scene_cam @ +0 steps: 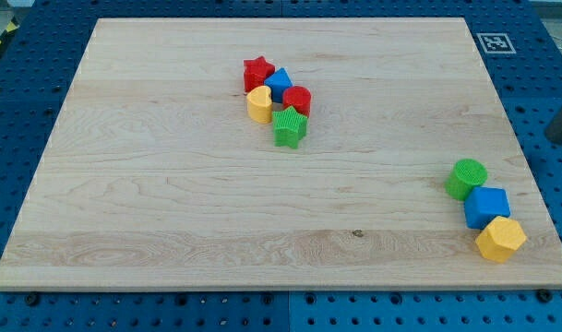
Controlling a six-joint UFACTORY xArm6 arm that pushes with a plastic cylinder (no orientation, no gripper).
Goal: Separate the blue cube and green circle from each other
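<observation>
Three blocks sit touching in a row near the pale wooden table's lower right corner, green circle uppermost, blue cube against it, yellow hexagon lowest, while my dark grey tip shows at the picture's right edge, just off the table.

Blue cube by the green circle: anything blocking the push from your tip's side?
Nothing visible stands between. My tip is off the board's right edge; green circle touches blue cube, with the yellow block against the cube's lower side.
</observation>
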